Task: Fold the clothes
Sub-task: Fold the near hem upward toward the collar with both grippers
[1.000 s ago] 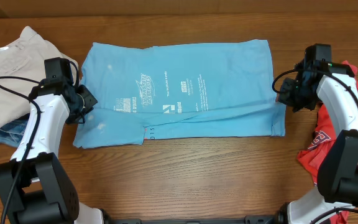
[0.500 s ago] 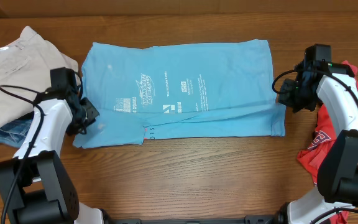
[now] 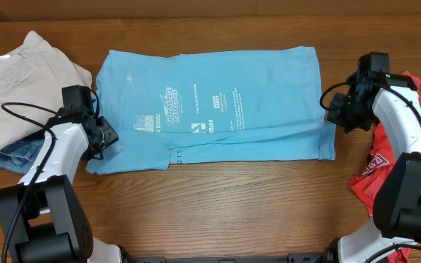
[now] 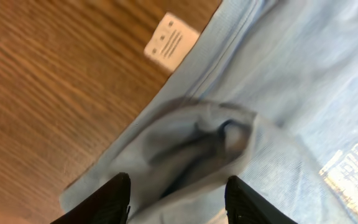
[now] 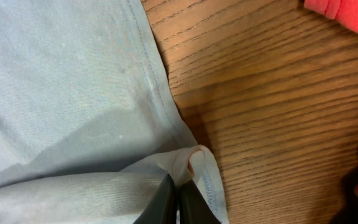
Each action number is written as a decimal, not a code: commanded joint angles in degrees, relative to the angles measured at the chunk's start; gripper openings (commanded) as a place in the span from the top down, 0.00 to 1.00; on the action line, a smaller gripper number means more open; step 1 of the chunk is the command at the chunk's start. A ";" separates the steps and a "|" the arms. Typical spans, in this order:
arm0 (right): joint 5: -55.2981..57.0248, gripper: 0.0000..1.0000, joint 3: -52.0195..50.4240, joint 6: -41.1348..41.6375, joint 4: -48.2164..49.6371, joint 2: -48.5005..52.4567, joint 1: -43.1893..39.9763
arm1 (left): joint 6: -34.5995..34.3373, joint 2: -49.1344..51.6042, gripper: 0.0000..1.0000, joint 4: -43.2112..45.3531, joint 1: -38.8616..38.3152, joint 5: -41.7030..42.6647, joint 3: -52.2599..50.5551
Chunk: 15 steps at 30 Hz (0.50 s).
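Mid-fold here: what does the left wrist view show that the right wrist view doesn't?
Only the left wrist: the left gripper open around a puckered bump of the sky-blue T-shirt, and a white label at its edge. Only the right wrist: the right gripper shut, pinching a corner of the hem, and a red garment at the frame's top right. Both: the same blue shirt lying on the wooden table.

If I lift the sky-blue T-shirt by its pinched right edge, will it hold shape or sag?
Likely floppy: the sky-blue cotton T-shirt bunches into soft folds at the right gripper, so it should sag. Probably light, since it lies thin and flat on the wooden table.
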 commanded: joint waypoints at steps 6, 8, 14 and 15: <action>0.46 0.96 -0.04 -0.20 0.33 0.04 -0.11 | 5.46 1.38 0.68 -0.15 0.26 4.09 -0.61; 0.46 0.96 -0.04 -0.20 0.28 0.04 -0.11 | 5.46 2.34 0.75 -0.63 0.26 4.24 -0.61; 0.46 0.96 -0.04 -0.22 0.28 0.04 -0.11 | 6.43 2.75 0.96 -1.01 0.28 8.35 0.33; 0.46 0.96 -0.04 -0.22 0.26 0.04 -0.11 | 7.19 2.45 0.96 -1.42 0.28 9.94 1.33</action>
